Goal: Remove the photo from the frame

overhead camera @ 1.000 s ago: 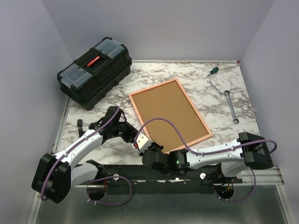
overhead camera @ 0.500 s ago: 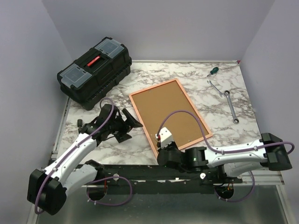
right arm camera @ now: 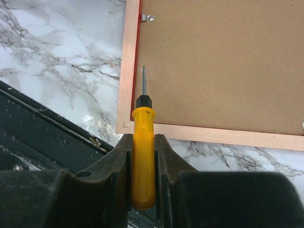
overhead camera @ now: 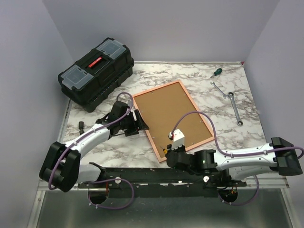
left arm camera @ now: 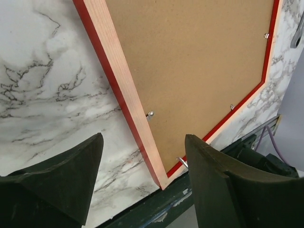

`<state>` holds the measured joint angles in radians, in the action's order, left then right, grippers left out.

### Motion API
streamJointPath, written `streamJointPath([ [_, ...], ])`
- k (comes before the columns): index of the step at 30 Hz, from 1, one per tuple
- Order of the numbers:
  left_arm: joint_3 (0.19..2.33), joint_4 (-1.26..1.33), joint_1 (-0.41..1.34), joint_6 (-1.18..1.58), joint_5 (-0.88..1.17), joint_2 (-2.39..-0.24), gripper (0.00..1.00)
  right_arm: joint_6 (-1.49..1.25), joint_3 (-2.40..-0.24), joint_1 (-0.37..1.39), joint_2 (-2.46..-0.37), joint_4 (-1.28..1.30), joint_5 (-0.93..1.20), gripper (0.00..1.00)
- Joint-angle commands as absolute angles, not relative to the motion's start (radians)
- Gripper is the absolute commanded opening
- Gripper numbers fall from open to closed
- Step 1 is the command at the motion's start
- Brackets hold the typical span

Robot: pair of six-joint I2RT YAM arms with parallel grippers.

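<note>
Brown backing board (overhead camera: 171,114) over frame (left arm camera: 124,90), photo hidden; left end effector (left arm camera: 143,142) released, right end effector (right arm camera: 142,140) grasping yellow screwdriver (right arm camera: 142,121).

Looked down on the frame (left arm camera: 124,95), lying face down on the marble table (left arm camera: 47,85), brown backing board (left arm camera: 199,61) uppermost. Showed small metal clips (left arm camera: 150,114) along the board's edges. Held the gripper (left arm camera: 144,156) wide and empty, with the frame's near corner between dark fingers (left arm camera: 71,175).
</note>
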<state>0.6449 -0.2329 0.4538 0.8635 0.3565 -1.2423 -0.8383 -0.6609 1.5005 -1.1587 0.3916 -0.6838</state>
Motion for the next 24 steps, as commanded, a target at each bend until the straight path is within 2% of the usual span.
streamJointPath([
  [1,0.654,-0.138,0.454,0.823,0.367,-1.308,0.67,-0.859,-0.639,1.472,-1.186,0.303,-0.665,0.01],
  [4,0.65,-0.11,0.455,0.836,0.392,-1.342,0.62,-0.859,-0.636,1.457,-1.198,0.285,-0.652,0.01],
  [11,0.619,-0.068,0.462,0.853,0.394,-1.393,0.63,-0.822,-0.627,1.419,-1.23,0.202,-0.628,0.01],
  [19,0.659,-0.124,0.463,0.86,0.346,-1.478,0.45,-0.742,-0.719,1.411,-1.39,0.187,-0.667,0.0],
  [24,0.675,-0.147,0.464,0.854,0.323,-1.504,0.41,-0.725,-0.771,1.412,-1.463,0.204,-0.72,0.0],
])
